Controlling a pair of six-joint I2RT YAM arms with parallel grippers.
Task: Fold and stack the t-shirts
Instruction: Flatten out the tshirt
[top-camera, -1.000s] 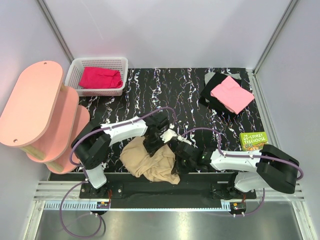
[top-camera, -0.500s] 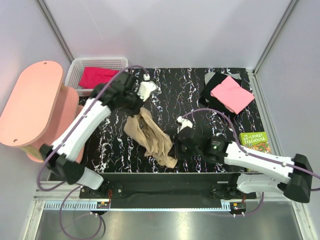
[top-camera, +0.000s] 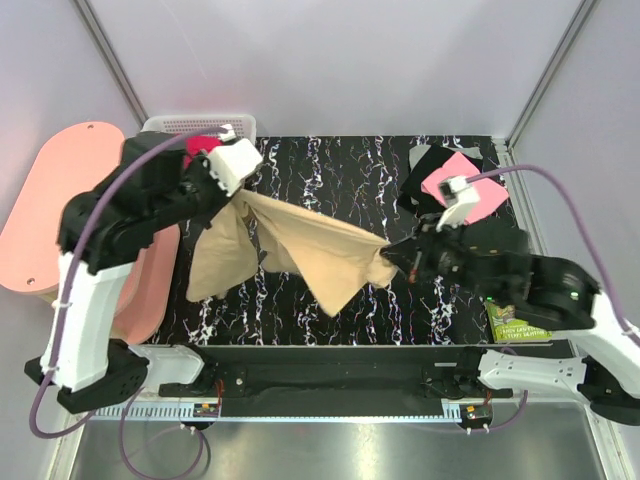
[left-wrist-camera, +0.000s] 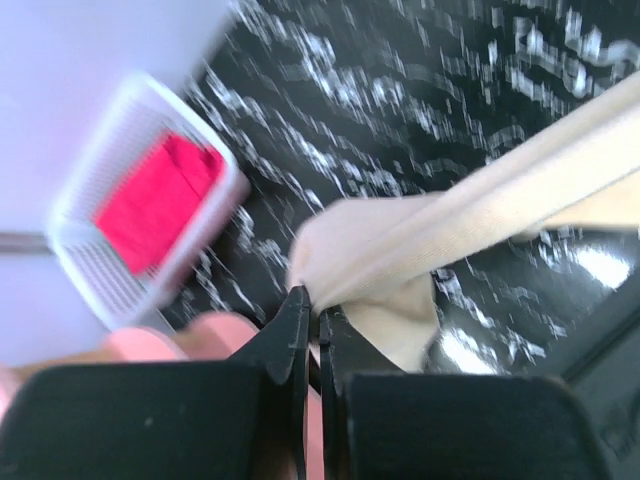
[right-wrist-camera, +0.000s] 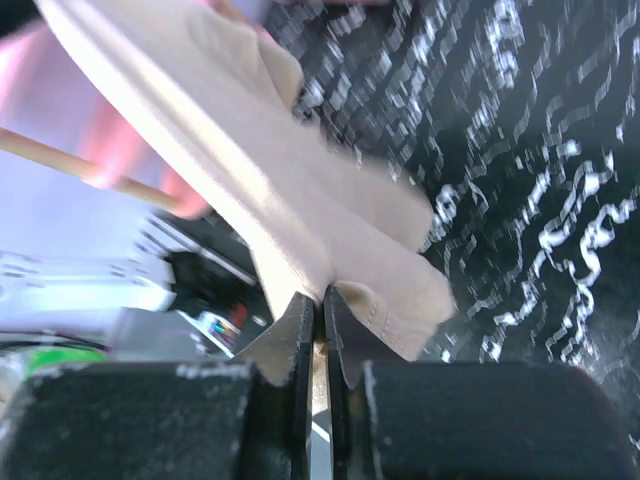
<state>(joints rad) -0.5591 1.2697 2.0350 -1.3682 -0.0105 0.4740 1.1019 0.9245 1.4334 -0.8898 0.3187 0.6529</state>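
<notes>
The tan-beige t-shirt (top-camera: 300, 245) hangs stretched in the air between my two grippers, above the black marbled table (top-camera: 340, 170). My left gripper (top-camera: 238, 196) is shut on its left end, also seen in the left wrist view (left-wrist-camera: 400, 250). My right gripper (top-camera: 390, 253) is shut on its right end; the cloth crosses the left and middle of the right wrist view (right-wrist-camera: 250, 170). The magenta-red t-shirt (left-wrist-camera: 155, 200) lies in the white basket (top-camera: 180, 126). The pink t-shirt (top-camera: 470, 188) lies folded on the black t-shirt (top-camera: 425, 170) at the back right.
A pink tiered shelf (top-camera: 55, 200) stands at the left edge beside the basket. A green paperback book (top-camera: 515, 325) lies at the right, partly under my right arm. Grey walls close in the table on three sides.
Both grippers have risen and moved apart, lifting the tan-beige shirt off the table and pulling it taut; a second ago it lay crumpled at the near edge.
</notes>
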